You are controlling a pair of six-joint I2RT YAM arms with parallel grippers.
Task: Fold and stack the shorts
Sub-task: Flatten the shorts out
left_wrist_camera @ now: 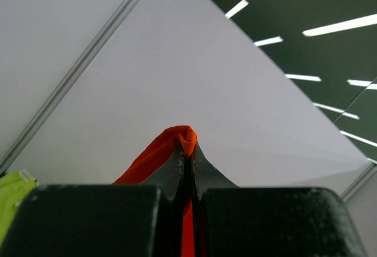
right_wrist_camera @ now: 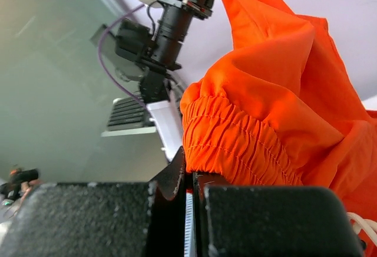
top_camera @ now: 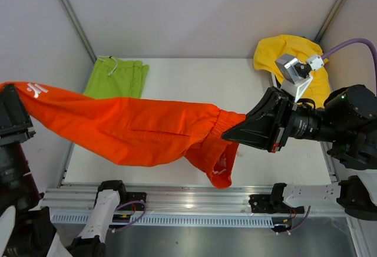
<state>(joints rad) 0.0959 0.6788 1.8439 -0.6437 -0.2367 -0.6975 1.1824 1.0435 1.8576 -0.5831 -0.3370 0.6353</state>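
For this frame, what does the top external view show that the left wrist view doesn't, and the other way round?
Only top external: the orange shorts stretched full length between both arms, the right gripper pinching their elastic waistband, and a yellow cloth at the far right.
Only left wrist: the left gripper close up, closed on a small fold of orange fabric, plus ceiling lights.
Both: the orange shorts and the lime-green shorts, though the wrist view catches just a sliver of green.
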